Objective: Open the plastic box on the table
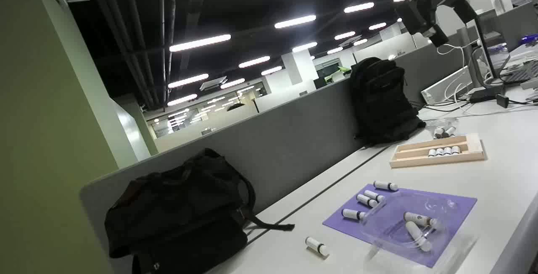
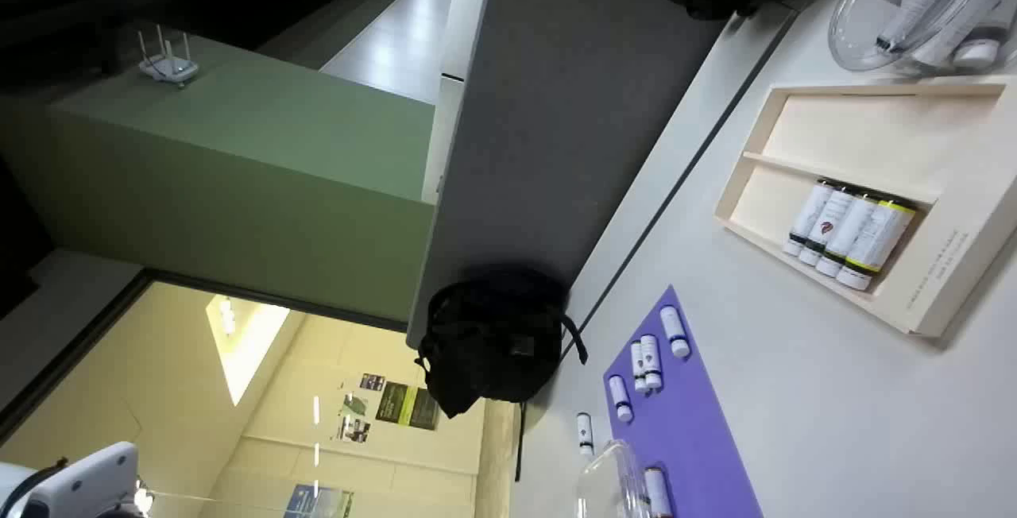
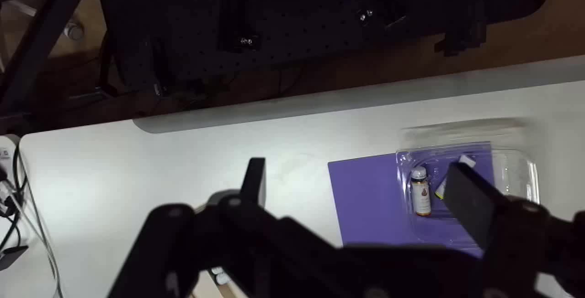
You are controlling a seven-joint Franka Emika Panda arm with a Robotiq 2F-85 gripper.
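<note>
A clear plastic box (image 1: 372, 227) stands on the purple mat (image 1: 458, 206) on the pale table (image 1: 500, 190), with two small bottles showing through it. It also shows in an exterior view (image 2: 604, 486), cut by the lower edge, and in the wrist view (image 3: 514, 170), partly behind a finger. I cannot tell whether it has a lid. A tan tray (image 1: 437, 162) with an open top holds a row of small bottles farther along the table; it also shows in an exterior view (image 2: 953, 272). My gripper (image 1: 453, 25) is open and empty, high above the table; its fingers spread wide in the wrist view (image 3: 356, 174).
Several small bottles (image 1: 365, 201) lie on the mat, and one bottle (image 1: 316, 246) lies beside it. Another clear container (image 2: 854, 29) with bottles stands by the tray. Black backpacks (image 1: 180, 215) lean along the grey partition (image 1: 302, 139). Cables (image 1: 462, 85) and a screen lie beyond.
</note>
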